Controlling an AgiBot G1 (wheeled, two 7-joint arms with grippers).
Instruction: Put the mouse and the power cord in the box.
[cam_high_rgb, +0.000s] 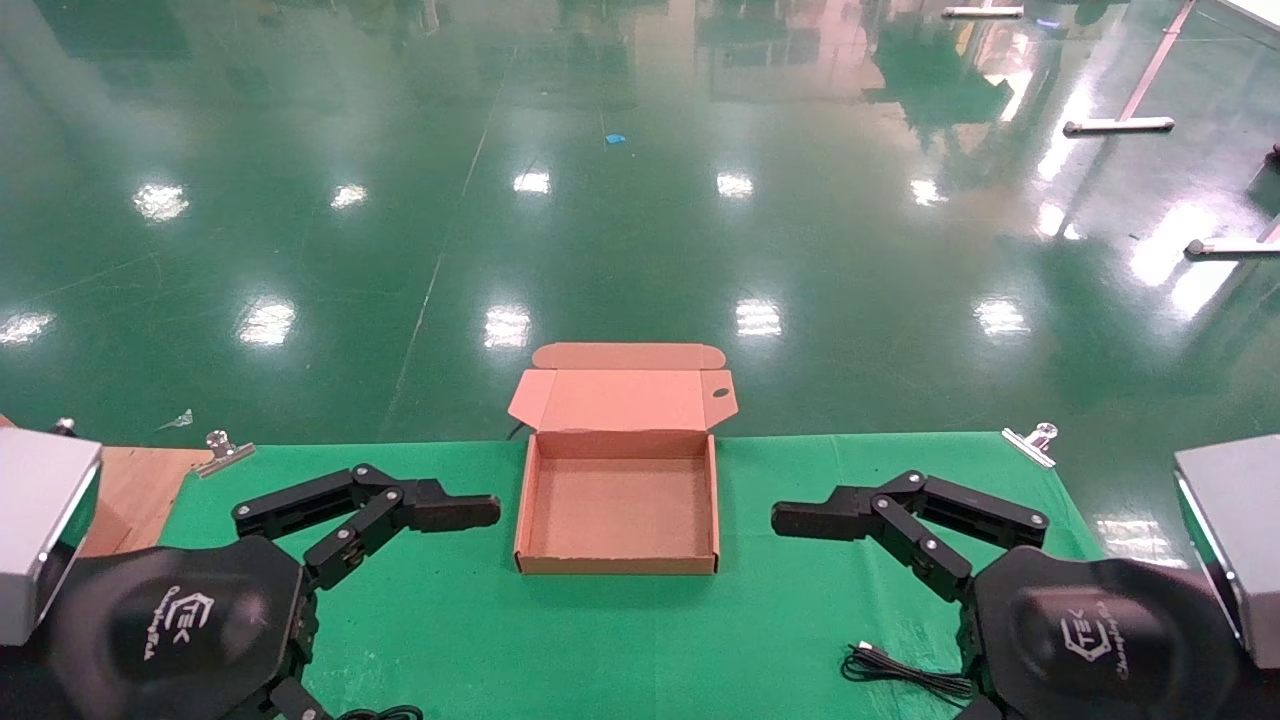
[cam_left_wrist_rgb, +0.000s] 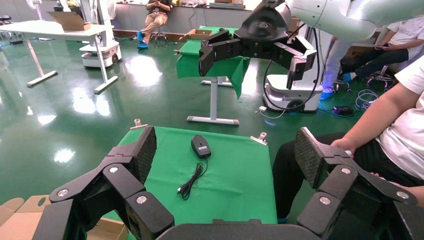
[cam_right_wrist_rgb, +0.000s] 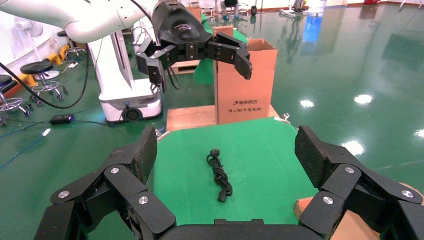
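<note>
The box (cam_high_rgb: 620, 505) lies open at the middle of the green cloth, its lid folded back and its inside bare. My left gripper (cam_high_rgb: 470, 512) hovers open just left of it, and my right gripper (cam_high_rgb: 800, 520) hovers open just right of it. The mouse (cam_left_wrist_rgb: 201, 146) rests label-up on the cloth beyond my left gripper (cam_left_wrist_rgb: 225, 150), its thin cable (cam_left_wrist_rgb: 192, 179) bunched beside it. In the head view only that cable (cam_high_rgb: 900, 675) shows, by my right wrist. The power cord (cam_right_wrist_rgb: 220, 175) lies coiled on the cloth, beyond my right gripper (cam_right_wrist_rgb: 225, 150).
Metal clips (cam_high_rgb: 225, 450) (cam_high_rgb: 1030, 442) pin the cloth at the far corners. A tall cardboard carton (cam_right_wrist_rgb: 245, 82) stands on a wooden surface (cam_right_wrist_rgb: 192, 116) past the cloth's left end. A seated person (cam_left_wrist_rgb: 385, 125) is close to the table's right end.
</note>
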